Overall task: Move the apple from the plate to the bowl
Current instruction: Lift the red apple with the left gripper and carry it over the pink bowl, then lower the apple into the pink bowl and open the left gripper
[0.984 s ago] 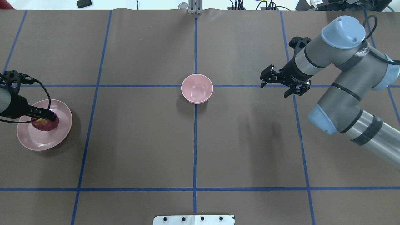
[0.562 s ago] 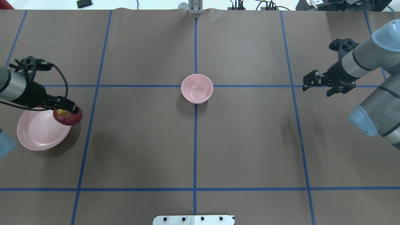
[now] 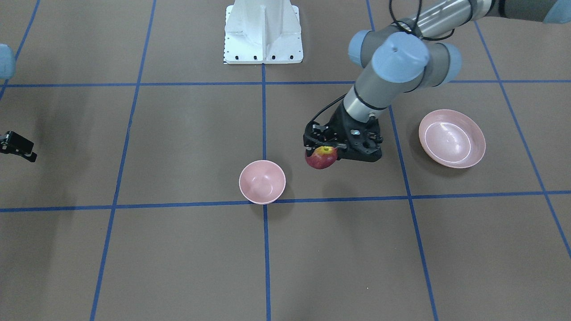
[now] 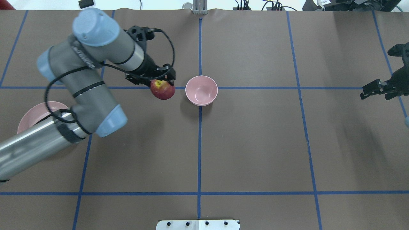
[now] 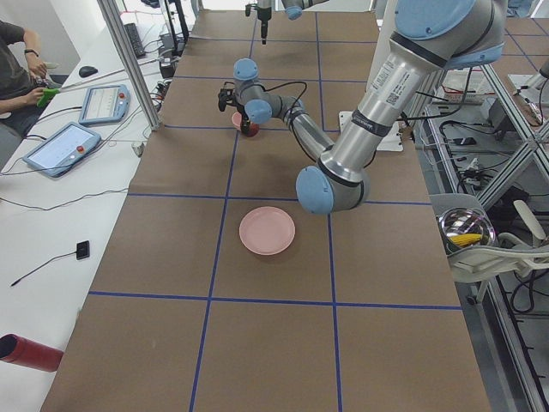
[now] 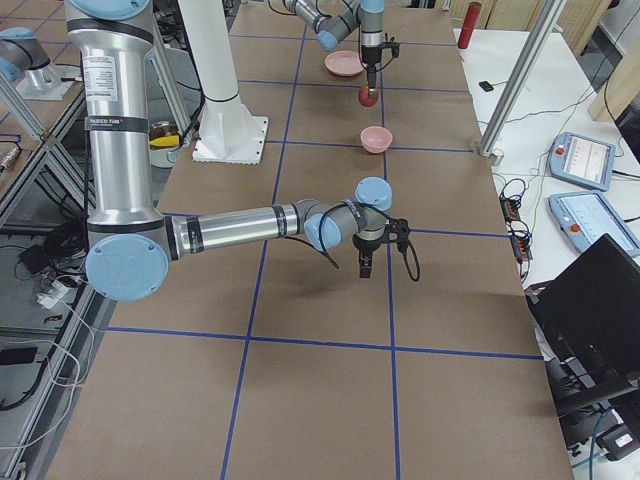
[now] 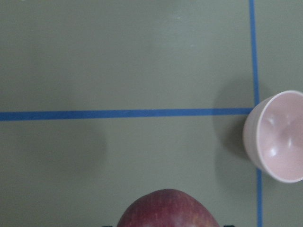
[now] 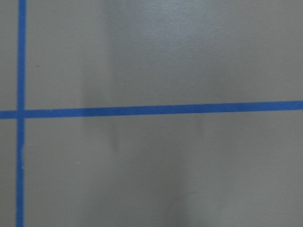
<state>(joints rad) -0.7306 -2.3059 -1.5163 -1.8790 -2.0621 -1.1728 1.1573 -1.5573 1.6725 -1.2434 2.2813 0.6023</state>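
Apple (image 4: 162, 89) in the air, just short of the bowl (image 4: 201, 90)!
The left gripper (image 4: 162, 83) has its jaws pinching the fruit from above, holding it over the worktop (image 4: 255, 143) just beside the bowl's rim and well apart from the plate (image 3: 451, 138). Out wide, the right gripper (image 4: 378, 94) hovers, jaws spread.

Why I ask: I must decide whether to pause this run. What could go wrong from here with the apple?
1. The left gripper grips the apple near its top, in the air short of the bowl; it might slip and fall on the table.
2. The bowl looks clearly wider than the apple, but an off-centre release could strike the rim and tip it.
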